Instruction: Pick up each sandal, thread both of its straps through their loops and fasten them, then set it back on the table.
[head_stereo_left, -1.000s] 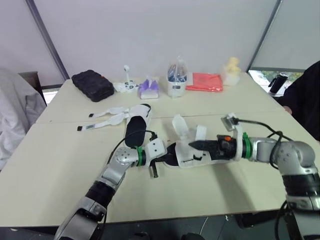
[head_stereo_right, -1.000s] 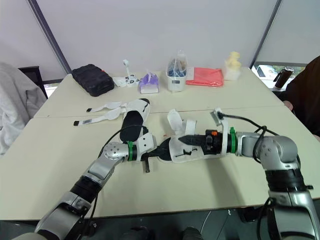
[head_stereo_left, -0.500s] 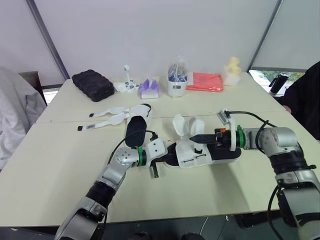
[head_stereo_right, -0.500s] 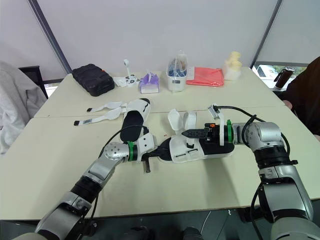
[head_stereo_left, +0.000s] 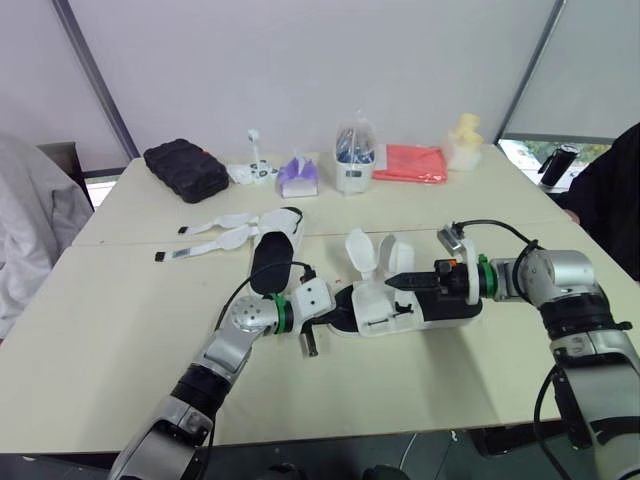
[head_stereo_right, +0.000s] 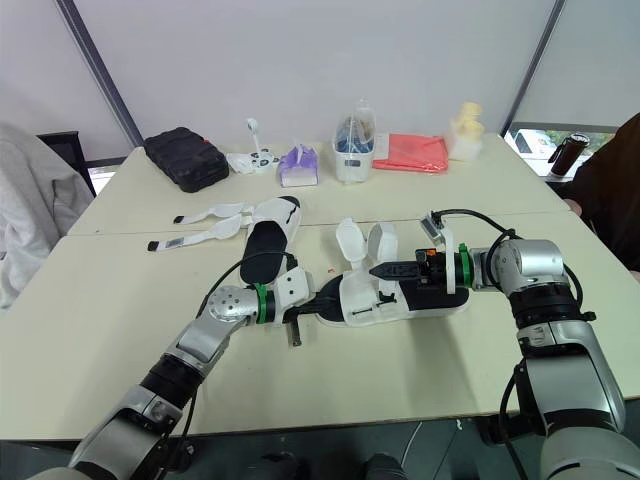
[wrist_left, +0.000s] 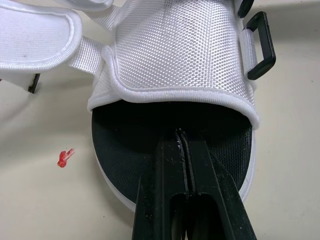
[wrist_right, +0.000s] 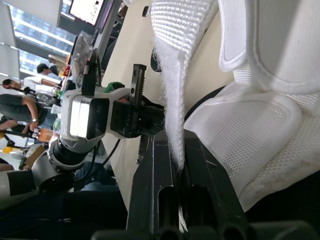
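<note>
A white sandal (head_stereo_left: 420, 306) with a black sole lies at the table's middle between my two grippers. My left gripper (head_stereo_left: 332, 312) is shut on the black toe end of its sole (wrist_left: 125, 145). My right gripper (head_stereo_left: 394, 281) reaches in from the right and is shut on one white strap (wrist_right: 170, 75), which stands upright beside the other strap (head_stereo_left: 358, 252). Black plastic loops (wrist_left: 260, 45) sit on the sandal's side. The second sandal (head_stereo_left: 272, 256) lies further back on the left, its straps (head_stereo_left: 212, 238) spread out flat.
Along the far edge stand a black pouch (head_stereo_left: 185, 170), a purple tissue pack (head_stereo_left: 297, 176), a clear bag (head_stereo_left: 354, 155), a red cloth (head_stereo_left: 414, 164) and a yellow figure (head_stereo_left: 463, 136). A person's dark sleeve (head_stereo_left: 612, 195) shows at the right, grey clothing (head_stereo_left: 30, 225) at the left.
My right gripper has moved lower, and the strap still stands upright. The right arm moved further in over the table. The left gripper held still.
</note>
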